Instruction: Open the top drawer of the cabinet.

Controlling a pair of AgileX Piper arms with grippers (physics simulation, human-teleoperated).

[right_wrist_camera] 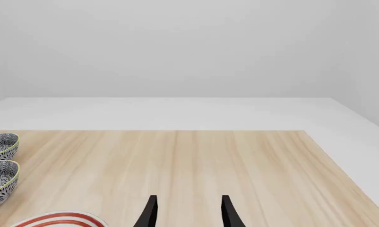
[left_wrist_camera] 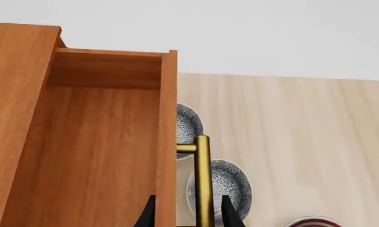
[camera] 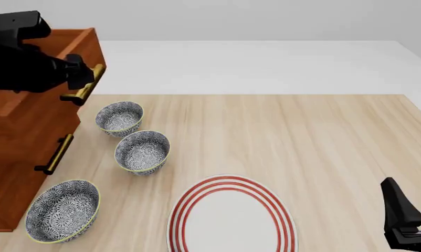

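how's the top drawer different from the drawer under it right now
The top drawer is pulled out, its inside showing; the drawer below sits flush in the cabinet. The left gripper is at the top drawer's handle; the lower handle is untouched. Both share reddish-brown wood and brass bar handles.

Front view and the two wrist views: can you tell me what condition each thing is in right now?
top drawer: pulled out, empty inside
brass handle: between the left gripper's fingers
left gripper: at the handle; whether clamped, cannot tell
right gripper: open, holding nothing
lower drawer: shut
three patterned bowls: upright, empty
red-ringed plate: flat, empty
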